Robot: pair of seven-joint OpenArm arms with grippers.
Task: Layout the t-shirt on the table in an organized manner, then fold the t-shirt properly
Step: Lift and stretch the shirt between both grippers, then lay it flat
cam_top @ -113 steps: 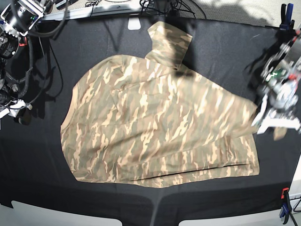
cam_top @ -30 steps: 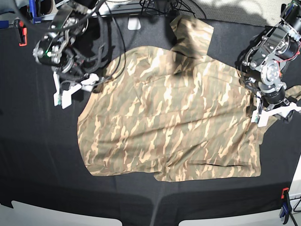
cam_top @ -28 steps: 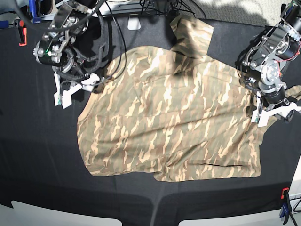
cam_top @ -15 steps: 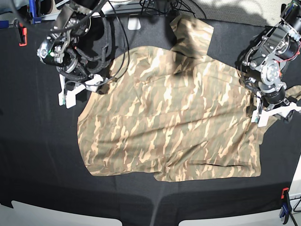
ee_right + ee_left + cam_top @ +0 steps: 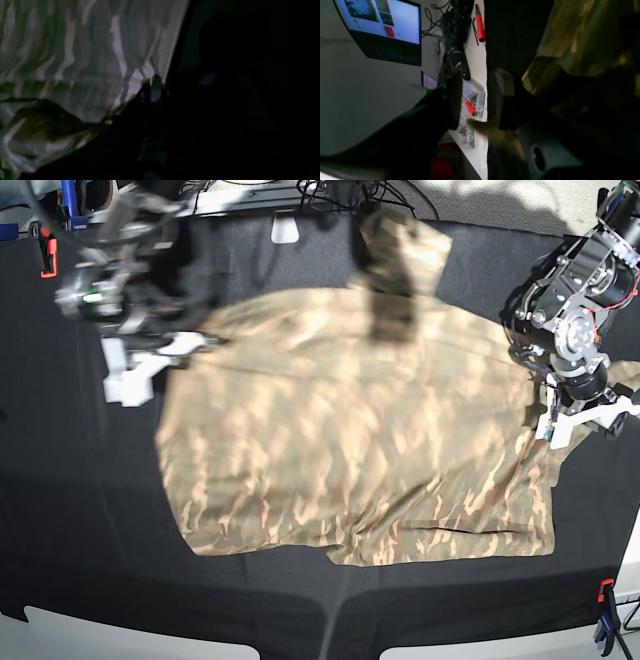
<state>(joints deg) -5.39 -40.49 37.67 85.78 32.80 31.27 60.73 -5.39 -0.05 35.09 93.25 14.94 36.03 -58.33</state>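
Left wrist: monitor (image 5: 382, 27), red-handled screwdriver (image 5: 480, 23)

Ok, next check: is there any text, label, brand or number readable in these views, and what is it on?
None can be read.
The monitor in the left wrist view shows windows and a red block, but any text on it is too small and blurred.
The small lit screen below it shows only faint lines, unreadable.
The t-shirt carries only camouflage, no print or visible tag.
The white label at the table's far edge looks blank.
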